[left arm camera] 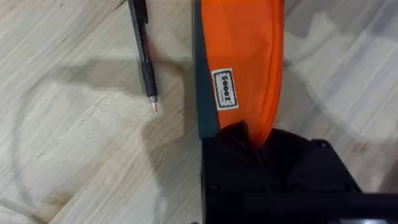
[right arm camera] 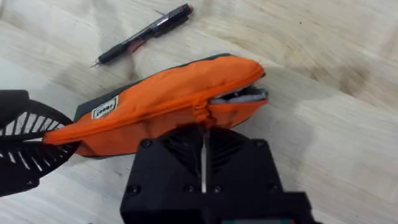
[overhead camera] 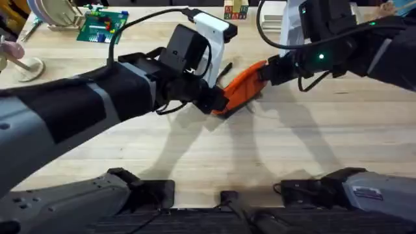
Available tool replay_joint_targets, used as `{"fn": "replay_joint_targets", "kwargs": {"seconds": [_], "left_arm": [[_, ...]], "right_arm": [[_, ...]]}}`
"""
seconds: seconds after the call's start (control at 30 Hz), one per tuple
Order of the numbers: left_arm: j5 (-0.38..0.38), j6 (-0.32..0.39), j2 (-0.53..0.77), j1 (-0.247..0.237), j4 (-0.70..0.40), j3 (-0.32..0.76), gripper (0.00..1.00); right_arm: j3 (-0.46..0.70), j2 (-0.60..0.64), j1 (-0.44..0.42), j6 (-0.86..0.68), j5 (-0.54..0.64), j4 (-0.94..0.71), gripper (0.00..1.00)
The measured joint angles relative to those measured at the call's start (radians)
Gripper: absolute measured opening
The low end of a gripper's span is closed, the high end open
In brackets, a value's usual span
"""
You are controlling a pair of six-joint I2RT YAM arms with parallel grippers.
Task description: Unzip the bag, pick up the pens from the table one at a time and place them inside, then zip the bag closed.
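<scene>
The orange bag [overhead camera: 242, 84] lies slanted at the middle of the table [overhead camera: 292, 143], held at both ends. My left gripper [overhead camera: 218, 101] is shut on its nearer end, pinching the fabric [left arm camera: 255, 134]. In the right wrist view my right gripper [right arm camera: 203, 124] is shut on the bag [right arm camera: 168, 102] at the zip line, near the far end. A short stretch of the zip gapes open [right arm camera: 244, 96] at the far end. One slim black pen [left arm camera: 144, 56] lies on the wood beside the bag, also seen as the pen [right arm camera: 143, 34] and the pen [overhead camera: 225, 69].
A green circuit board [overhead camera: 102, 26] and a white device [overhead camera: 211, 32] sit at the back of the table. A wooden stand [overhead camera: 23, 62] is at the far left and coloured blocks [overhead camera: 235, 10] are at the back. Bare wood lies in front of the bag.
</scene>
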Motion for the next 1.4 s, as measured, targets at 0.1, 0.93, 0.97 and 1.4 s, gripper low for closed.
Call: {"fn": "replay_joint_targets", "kwargs": {"seconds": [0.1, 0.93, 0.97, 1.4], "left_arm": [[0.000, 0.000, 0.000, 0.000, 0.000, 0.000, 0.043], [0.000, 0.000, 0.000, 0.000, 0.000, 0.000, 0.043], [0.000, 0.000, 0.000, 0.000, 0.000, 0.000, 0.043], [0.001, 0.000, 0.000, 0.000, -0.002, 0.000, 0.043]], "right_arm": [[0.000, 0.000, 0.000, 0.000, 0.000, 0.000, 0.035], [-0.003, -0.131, 0.002, -0.002, -0.079, -0.015, 0.030], [-0.003, -0.131, 0.004, -0.003, -0.085, -0.016, 0.030], [-0.003, -0.131, 0.152, -0.004, -0.102, -0.005, 0.030]]}}
